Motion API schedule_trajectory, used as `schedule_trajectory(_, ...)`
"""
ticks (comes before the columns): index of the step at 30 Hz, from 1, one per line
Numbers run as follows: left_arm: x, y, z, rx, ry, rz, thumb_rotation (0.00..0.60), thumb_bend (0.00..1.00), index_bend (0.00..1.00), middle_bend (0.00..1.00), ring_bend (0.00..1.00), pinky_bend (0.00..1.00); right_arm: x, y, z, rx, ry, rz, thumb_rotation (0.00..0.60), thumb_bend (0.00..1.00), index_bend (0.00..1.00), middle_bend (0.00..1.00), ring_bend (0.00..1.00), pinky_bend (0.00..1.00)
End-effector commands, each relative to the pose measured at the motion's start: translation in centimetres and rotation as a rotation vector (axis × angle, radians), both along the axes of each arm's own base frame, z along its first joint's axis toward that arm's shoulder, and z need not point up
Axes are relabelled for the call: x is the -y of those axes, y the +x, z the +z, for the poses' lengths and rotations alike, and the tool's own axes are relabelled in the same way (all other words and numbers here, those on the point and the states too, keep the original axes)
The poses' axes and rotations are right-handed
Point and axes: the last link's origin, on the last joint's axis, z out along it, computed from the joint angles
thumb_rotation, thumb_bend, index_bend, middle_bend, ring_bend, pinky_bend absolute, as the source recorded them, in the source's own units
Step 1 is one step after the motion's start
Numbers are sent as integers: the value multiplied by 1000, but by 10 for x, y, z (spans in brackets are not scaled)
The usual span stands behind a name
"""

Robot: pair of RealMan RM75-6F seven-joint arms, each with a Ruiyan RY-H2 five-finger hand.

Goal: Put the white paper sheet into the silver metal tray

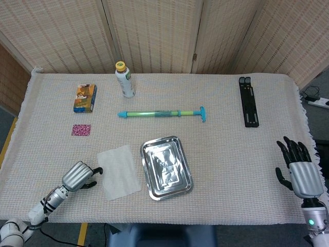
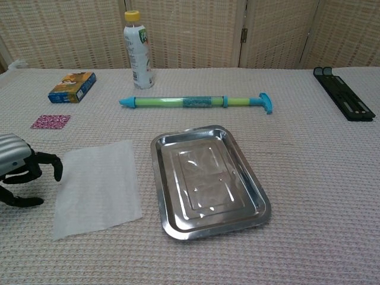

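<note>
The white paper sheet point(image 1: 119, 171) point(image 2: 98, 186) lies flat on the cloth, just left of the silver metal tray point(image 1: 149, 191) point(image 2: 163, 221), which holds nothing. My left hand point(image 1: 79, 175) point(image 2: 21, 170) hovers right at the sheet's left edge, fingers apart and curved toward it, holding nothing. At the table's right edge my right hand point(image 1: 299, 168) is raised with its fingers spread and holds nothing; the chest view does not show it.
Behind the tray lies a green and blue pump toy point(image 1: 162, 113). A bottle point(image 1: 125, 80), a snack box point(image 1: 85, 98) and a small pink square point(image 1: 81, 129) are at back left. A black stand point(image 1: 249, 101) lies at back right.
</note>
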Motion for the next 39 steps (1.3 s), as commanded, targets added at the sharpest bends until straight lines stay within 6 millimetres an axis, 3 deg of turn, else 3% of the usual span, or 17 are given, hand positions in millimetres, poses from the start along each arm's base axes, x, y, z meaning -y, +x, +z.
schedule_trajectory(1,-3,4,-5,22,-8,9,600,236,493,1000,1000,1000,0,0,0,4,0,-1,600,505,0,0,0,0)
schedule_trajectory(19,-11,27,-36,120,-55,42,600,246,530,1000,1000,1000,-6,-5,12,14,-30,-16,600,506,0,0,0,0)
schedule_trajectory(24,-11,30,-38,143,-54,36,600,432,569,1000,1000,1000,-7,-6,12,12,-27,-17,600,506,0,0,0,0)
schedule_trajectory(29,-10,34,-34,172,-35,17,600,558,597,1000,1000,1000,-10,-5,13,16,-24,-12,600,506,0,0,0,0)
schedule_trajectory(39,-7,37,-28,182,-3,-20,600,623,603,1000,1000,1000,-12,-2,14,26,-16,3,600,506,0,0,0,0)
